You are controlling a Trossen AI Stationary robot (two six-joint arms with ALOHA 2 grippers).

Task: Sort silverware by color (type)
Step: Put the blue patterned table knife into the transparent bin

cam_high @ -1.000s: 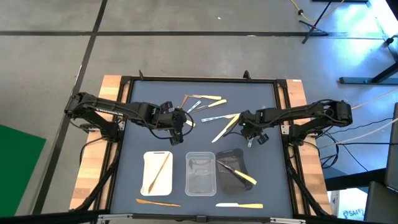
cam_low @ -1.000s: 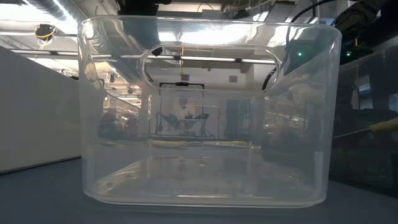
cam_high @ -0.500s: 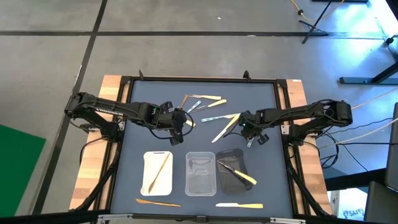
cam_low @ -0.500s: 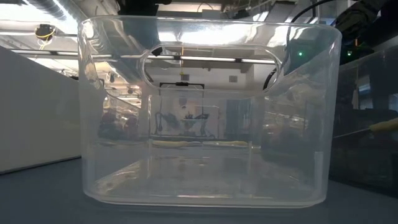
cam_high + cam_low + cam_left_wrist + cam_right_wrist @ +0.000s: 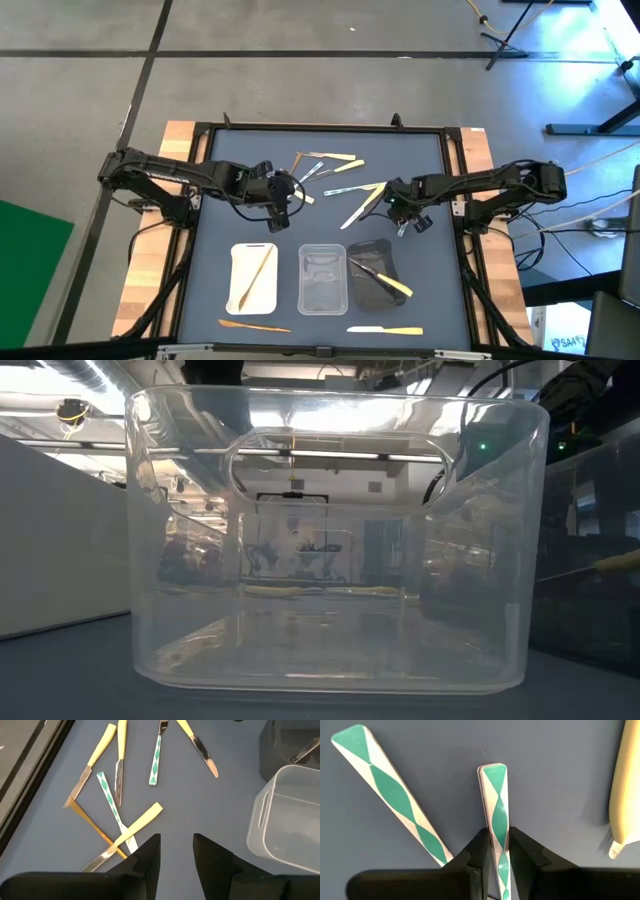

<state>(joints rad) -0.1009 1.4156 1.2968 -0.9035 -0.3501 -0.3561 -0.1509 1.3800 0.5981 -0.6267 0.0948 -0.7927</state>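
While the left arm shifts slightly: left gripper (image 5: 176,851) open over loose silverware (image 5: 120,815).
Change: right gripper (image 5: 496,851) has just pinched shut on a green-and-white handle (image 5: 496,810), mid-table.
Meaning: likely ready to lift; clear tray (image 5: 323,277) empty.

Filling nearly the whole low view, the clear tray (image 5: 330,540), blurring the silverware behind its walls. Running out of the right wrist picture, the green-patterned handle (image 5: 498,835) between the dark fingers (image 5: 475,857); its working end staying unseen.
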